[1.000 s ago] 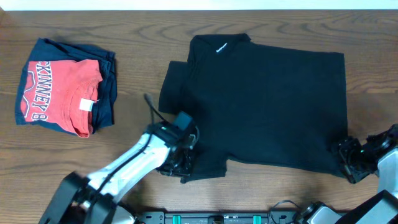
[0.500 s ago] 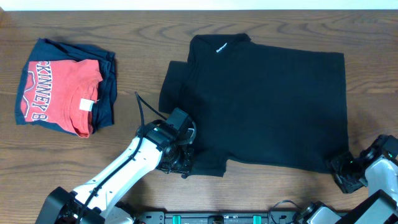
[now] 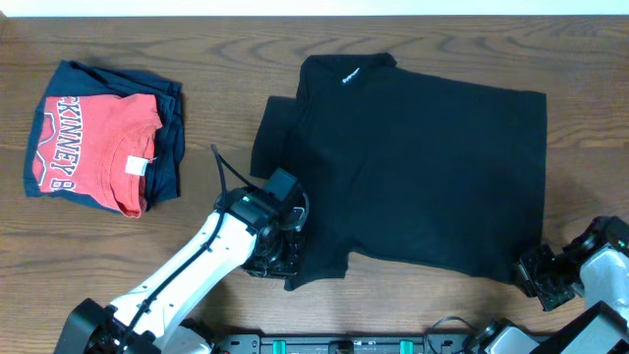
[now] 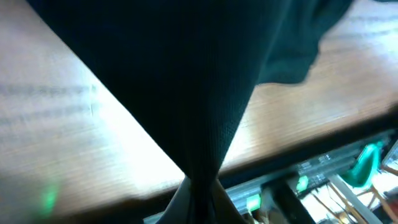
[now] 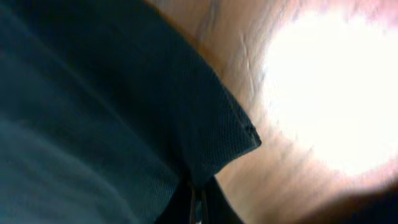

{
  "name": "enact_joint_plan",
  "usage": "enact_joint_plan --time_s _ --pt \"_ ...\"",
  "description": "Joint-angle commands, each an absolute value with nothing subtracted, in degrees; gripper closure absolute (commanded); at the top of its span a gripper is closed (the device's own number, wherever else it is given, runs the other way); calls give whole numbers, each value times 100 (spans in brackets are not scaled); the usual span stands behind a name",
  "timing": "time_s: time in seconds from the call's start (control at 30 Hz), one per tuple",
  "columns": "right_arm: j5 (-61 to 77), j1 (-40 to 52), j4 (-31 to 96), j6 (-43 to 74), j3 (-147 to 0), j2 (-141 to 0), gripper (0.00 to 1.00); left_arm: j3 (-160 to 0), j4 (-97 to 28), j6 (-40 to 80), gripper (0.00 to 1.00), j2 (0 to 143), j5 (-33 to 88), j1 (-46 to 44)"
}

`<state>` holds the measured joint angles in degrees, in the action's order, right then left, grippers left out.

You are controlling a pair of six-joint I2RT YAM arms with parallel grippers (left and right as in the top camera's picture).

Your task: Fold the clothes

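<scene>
The clothes, a large black short-sleeved shirt [image 3: 423,167], lie spread over the middle and right of the table, neck with small white lettering at the far left. My left gripper [image 3: 285,258] is shut on the shirt's near-left sleeve corner, and that cloth [image 4: 186,93] rises pinched between its fingers in the left wrist view. At the near-right corner my right gripper [image 3: 536,277] is shut on the hem, whose corner [image 5: 217,137] is caught between the jaws in the right wrist view.
A folded pile sits at the far left: a red T-shirt [image 3: 93,147] with white letters on top of a navy-blue garment [image 3: 167,147]. The table's near edge with a black rail [image 3: 344,344] runs on the near side of both grippers.
The right gripper has closed on the shirt's near-right hem corner and shifted slightly inward. The left gripper, still pinching the sleeve, has risen a little, bunching the cloth there.
</scene>
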<state>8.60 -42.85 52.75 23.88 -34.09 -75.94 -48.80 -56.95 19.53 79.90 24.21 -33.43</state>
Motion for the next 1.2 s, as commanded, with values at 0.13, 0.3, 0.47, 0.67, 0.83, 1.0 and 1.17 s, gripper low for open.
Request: enact_joint_plan --time_s 0.13,0.3,0.47,0.67,0.83,1.0,1.17 --pt "1017 -4311 5793 2217 -3981 -7026 99 -5264 -5996 2095 94 7841 2473 -3317" --pt "1295 -4311 5833 2196 -4073 -6635 99 -5264 -5972 2137 94 7843 2440 -3317" --pt "1737 -4311 5975 1984 -4213 -6403 99 -5304 -6073 2156 94 7824 2443 -3315" --pt "1743 -4311 6040 1970 -4510 -6353 99 -5485 -6080 2272 94 7706 2397 -3304" --pt "1750 -4311 5780 2145 -4639 -6355 99 -5485 -5642 2285 94 7710 2331 -3299" --pt "1747 -4305 5509 2296 -4639 -6388 99 -5485 -5111 2311 94 7710 1981 -3299" --pt "1778 -4305 5214 2652 -4637 -6495 99 -5485 -4722 2414 94 7708 1278 -3148"
